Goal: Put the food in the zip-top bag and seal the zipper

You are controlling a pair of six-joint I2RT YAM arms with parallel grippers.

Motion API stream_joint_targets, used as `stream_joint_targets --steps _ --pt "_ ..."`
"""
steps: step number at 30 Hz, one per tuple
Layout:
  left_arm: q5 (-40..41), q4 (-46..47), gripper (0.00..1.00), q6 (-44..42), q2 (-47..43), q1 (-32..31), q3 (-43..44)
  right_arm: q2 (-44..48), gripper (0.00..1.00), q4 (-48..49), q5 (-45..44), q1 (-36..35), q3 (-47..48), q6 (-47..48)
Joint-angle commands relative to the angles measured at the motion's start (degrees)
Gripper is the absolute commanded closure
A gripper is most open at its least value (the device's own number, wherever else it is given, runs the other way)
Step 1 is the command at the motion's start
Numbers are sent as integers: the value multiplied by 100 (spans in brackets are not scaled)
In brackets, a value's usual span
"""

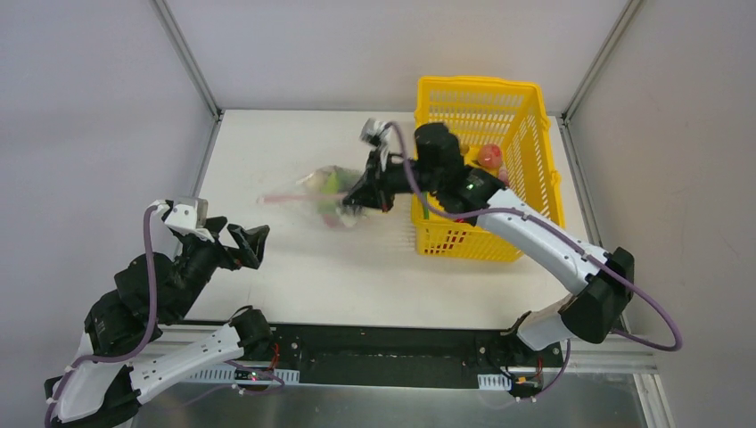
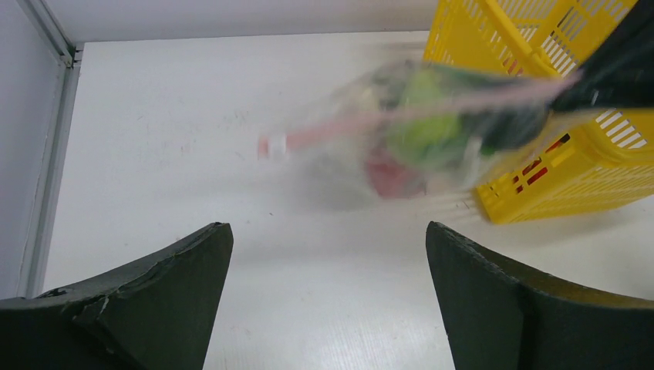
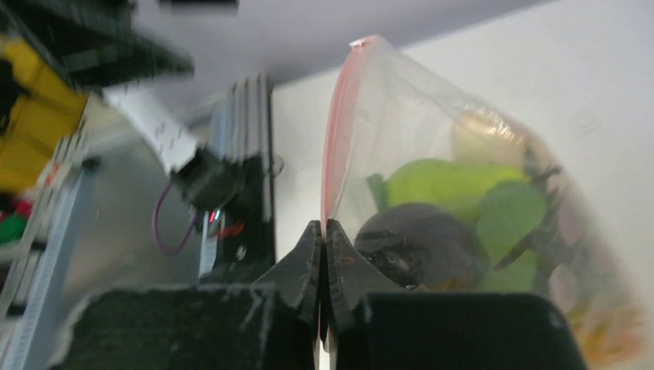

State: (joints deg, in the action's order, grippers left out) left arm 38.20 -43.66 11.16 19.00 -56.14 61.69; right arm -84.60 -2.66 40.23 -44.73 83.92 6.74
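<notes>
The zip-top bag (image 1: pixel 328 190) hangs blurred over the middle of the table, left of the basket. My right gripper (image 3: pixel 323 231) is shut on its pink zipper (image 3: pixel 333 139), with the strip pinched between the fingertips. The food (image 3: pixel 443 186) sits inside the bag (image 3: pixel 478 131): green pieces, a dark round piece (image 3: pixel 420 245) and something red low down (image 2: pixel 389 173). In the left wrist view the zipper (image 2: pixel 332 137) runs across the bag (image 2: pixel 432 127). My left gripper (image 2: pixel 329 254) is open and holds nothing, high over the bare table short of the bag, at the front left (image 1: pixel 248 242).
A yellow slotted basket (image 1: pixel 532 183) stands at the back right, with a red and orange piece (image 1: pixel 489 156) in it; my right arm reaches across its near-left corner. Metal frame posts and white walls close off the table's back and sides.
</notes>
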Motion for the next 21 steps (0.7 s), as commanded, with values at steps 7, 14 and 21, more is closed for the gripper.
stream_joint_targets --steps 7,14,21 --pt "348 158 1 99 -196 50 -1 344 51 -1453 280 -1451 -1664 683" --pt "240 156 1 163 69 50 -135 1265 33 -674 -157 -1508 -2059 29" --pt "167 92 1 501 510 50 -451 1669 32 -128 -173 -1564 -2774 -791"
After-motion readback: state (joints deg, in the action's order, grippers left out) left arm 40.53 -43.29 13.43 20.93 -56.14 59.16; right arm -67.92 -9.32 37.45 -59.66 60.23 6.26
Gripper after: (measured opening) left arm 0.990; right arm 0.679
